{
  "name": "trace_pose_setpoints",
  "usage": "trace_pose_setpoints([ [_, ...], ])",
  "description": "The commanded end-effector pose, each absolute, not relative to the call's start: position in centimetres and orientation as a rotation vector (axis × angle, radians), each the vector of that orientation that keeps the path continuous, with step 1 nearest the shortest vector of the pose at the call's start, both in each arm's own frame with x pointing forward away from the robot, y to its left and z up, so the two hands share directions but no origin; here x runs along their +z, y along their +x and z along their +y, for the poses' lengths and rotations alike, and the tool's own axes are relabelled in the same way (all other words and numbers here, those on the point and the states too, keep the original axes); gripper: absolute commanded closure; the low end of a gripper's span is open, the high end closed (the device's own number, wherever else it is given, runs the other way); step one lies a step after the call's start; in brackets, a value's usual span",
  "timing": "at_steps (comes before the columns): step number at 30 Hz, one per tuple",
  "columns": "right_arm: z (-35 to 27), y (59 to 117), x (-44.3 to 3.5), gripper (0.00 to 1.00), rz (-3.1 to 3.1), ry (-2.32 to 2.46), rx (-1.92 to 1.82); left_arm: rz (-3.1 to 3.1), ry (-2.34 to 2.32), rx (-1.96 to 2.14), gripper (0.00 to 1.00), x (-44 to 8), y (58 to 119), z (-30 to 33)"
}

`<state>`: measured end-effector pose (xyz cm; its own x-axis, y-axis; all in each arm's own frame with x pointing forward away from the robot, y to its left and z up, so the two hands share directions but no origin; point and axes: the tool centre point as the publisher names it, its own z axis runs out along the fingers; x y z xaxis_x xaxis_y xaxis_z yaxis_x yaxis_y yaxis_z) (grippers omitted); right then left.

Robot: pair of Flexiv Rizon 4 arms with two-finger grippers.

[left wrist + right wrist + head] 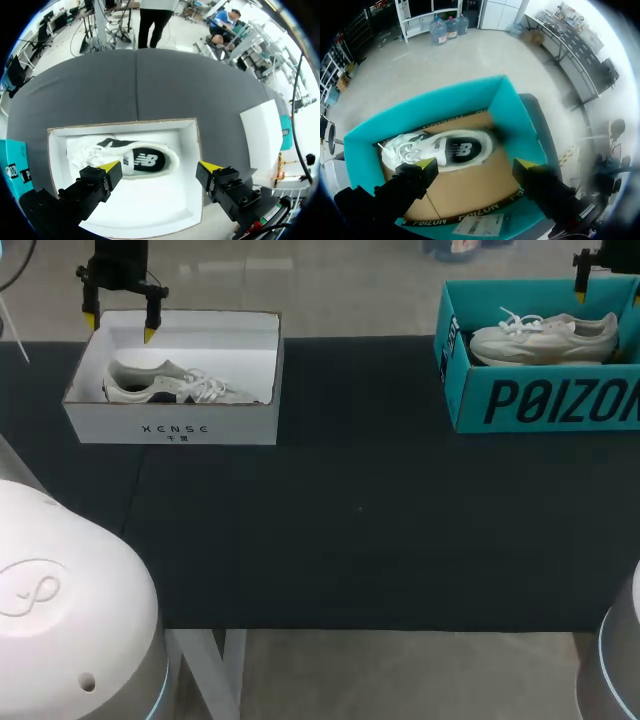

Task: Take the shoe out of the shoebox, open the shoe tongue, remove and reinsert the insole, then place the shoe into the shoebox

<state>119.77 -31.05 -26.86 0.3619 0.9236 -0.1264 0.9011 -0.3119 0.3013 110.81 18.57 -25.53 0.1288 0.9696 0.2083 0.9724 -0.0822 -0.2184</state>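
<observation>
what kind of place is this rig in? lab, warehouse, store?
Most likely a robotics lab bench, not a store. A dark table holds a sneaker in a white shoebox and a second sneaker in a teal shoebox, and the left hand and right hand each hang open above one box.

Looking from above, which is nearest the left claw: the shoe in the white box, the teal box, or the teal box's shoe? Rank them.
1. Shoe in the white box, just below the left gripper.
2. Teal box, far right.
3. Teal box's shoe, inside it.
</observation>
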Motion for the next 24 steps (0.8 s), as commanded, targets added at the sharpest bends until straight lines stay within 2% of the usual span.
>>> trace_pose_setpoints([
  [1,-32.3,122.2,-29.5,0.00,1.623,2.385,0.031,-1.891,-2.109,-0.011,0.00,-25.5,111.0,18.6],
  [24,-35.1,122.7,-35.8,0.00,1.665,2.518,-0.113,-1.891,-2.109,-0.011,0.00,-25.5,111.0,18.6],
])
